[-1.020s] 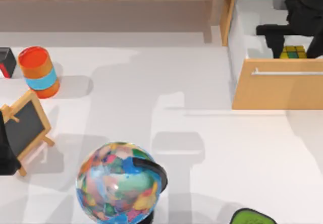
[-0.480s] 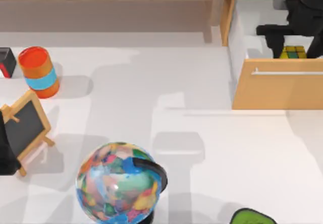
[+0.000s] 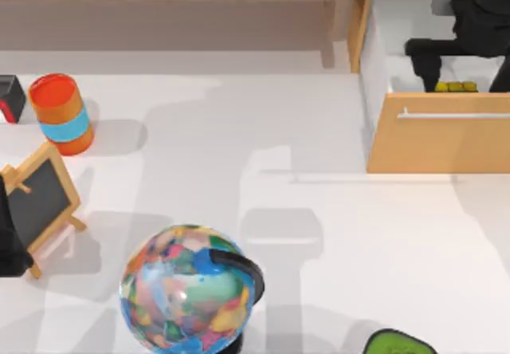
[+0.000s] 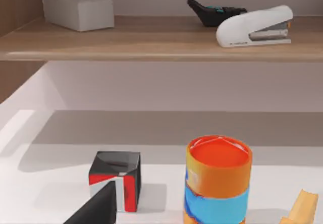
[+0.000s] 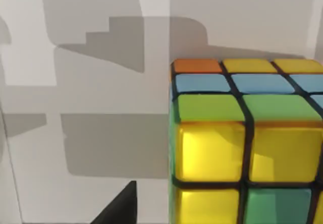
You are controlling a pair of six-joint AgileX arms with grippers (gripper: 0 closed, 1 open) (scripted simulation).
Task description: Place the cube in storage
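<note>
Cube (image 3: 455, 86) sits low inside the open drawer (image 3: 446, 143), directly beneath the right gripper (image 3: 454, 55), whose grip cannot be judged; a snag on withdrawal could drag it back out. Left arm parks at the table's left edge

Cube (image 3: 455, 86) mostly hidden behind drawer (image 3: 438, 143) front, yellow top sliver showed. Green object (image 3: 398, 343) at 5 o'clock cut off by edge. Right gripper fingers' state unreadable.
</note>
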